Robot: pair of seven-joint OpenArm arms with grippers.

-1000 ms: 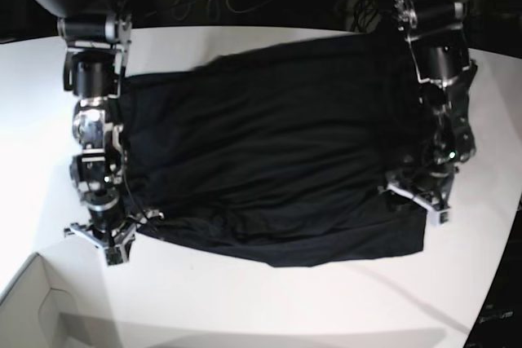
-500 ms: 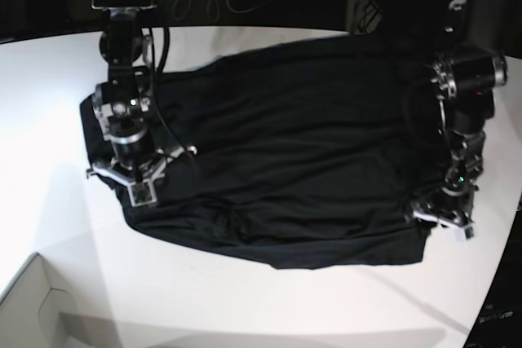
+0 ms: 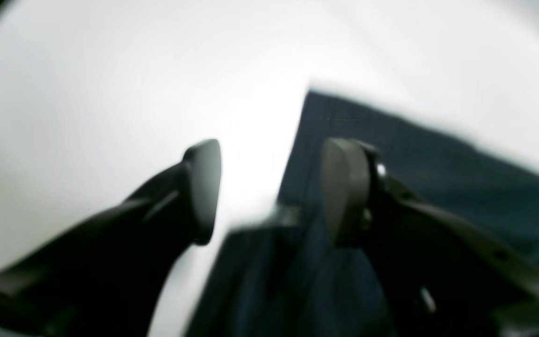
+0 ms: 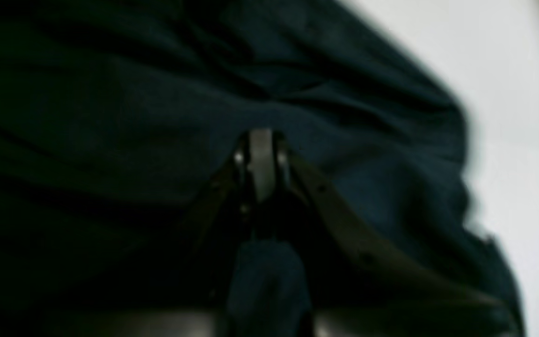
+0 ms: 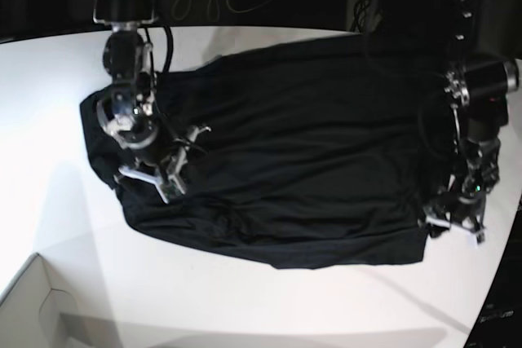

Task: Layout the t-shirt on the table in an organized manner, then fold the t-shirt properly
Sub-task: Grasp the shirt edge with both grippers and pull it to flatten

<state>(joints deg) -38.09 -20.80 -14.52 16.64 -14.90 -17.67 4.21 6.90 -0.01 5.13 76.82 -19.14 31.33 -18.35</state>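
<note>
The black t-shirt [image 5: 285, 152] lies spread on the bench [image 5: 49, 120]. Right gripper [image 4: 261, 161] pinches its cloth; left gripper [image 3: 269, 187] gapes over the corner. Pull evenly, keeping edges straight.

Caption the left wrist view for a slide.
Open left end effector straddling the t-shirt edge on the white table.
</note>
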